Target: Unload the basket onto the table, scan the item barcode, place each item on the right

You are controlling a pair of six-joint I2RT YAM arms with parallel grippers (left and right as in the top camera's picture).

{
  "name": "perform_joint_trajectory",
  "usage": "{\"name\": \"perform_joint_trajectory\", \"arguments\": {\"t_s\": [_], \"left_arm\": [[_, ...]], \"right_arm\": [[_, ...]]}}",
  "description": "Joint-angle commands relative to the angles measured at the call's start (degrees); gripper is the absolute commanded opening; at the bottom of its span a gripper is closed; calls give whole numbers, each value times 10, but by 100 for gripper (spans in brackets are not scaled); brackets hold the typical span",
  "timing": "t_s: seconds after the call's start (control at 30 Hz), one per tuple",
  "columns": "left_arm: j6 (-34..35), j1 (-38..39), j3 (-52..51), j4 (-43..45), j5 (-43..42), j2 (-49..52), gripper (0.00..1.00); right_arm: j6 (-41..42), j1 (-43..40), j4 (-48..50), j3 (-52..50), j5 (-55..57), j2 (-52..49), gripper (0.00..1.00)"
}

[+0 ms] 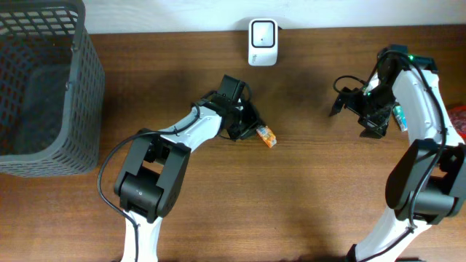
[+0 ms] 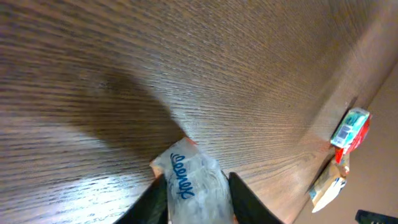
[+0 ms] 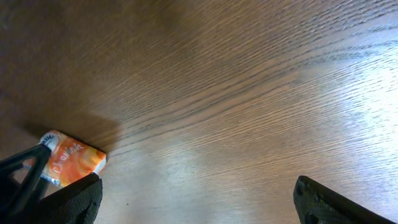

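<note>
Overhead, the orange packet (image 1: 269,137) is near the tabletop's (image 1: 306,189) centre, pinched at its 9 o'clock end by the left tool (image 1: 255,132). The white scanner (image 1: 263,33) sits at its 12 o'clock, well apart. At 2 o'clock the right tool (image 1: 352,116) is spread wide, holding nothing. A grey basket (image 1: 89,109) stands at 9 o'clock.

In the left wrist view, the orange packet (image 2: 186,173) is running off the bottom edge. The left gripper (image 2: 196,182) is covering both its sides with its fingers (image 2: 244,199), and its blue lettering is blurring past reading. From overhead, that gripper is hiding one end of the packet. A grey basket (image 1: 44,87) is being cut off by the top and left edges. A red object (image 1: 459,116) is being clipped at the right edge, too little showing to name it.
</note>
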State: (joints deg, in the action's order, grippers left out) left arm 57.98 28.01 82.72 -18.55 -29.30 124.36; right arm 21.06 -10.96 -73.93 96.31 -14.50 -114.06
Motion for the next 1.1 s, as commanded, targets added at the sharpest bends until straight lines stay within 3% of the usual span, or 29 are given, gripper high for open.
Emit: {"name": "perform_joint_trajectory", "arguments": {"t_s": [0.0,0.03,0.13,0.23,0.33,0.47,0.7,0.83,0.9,1.07], "left_arm": [[-2,0,1,0,10,10,8],[-2,-1,1,0,6,9,1],[-16,-8,6,1,-42,9,0],[-79,-25,17,25,-135,9,0],[-112,-59,20,164,-351,9,0],[-93,-94,20,312,-504,9,0],[-88,-119,20,323,-581,9,0],[-85,-120,20,336,-601,9,0],[-63,-120,20,353,-601,9,0],[38,-120,20,453,-601,9,0]], "right_arm": [[4,2,-2,1,1,1,98],[4,2,-6,1,1,1,98],[5,2,-32,1,-4,1,98],[4,2,-34,1,-15,1,98],[-30,10,-35,1,-82,1,98],[-80,31,-23,1,-150,1,98],[-133,35,16,1,-403,1,98],[-133,38,21,1,-467,0,99],[-134,47,22,1,-495,-1,100],[-138,96,40,1,-511,-3,88]]}}
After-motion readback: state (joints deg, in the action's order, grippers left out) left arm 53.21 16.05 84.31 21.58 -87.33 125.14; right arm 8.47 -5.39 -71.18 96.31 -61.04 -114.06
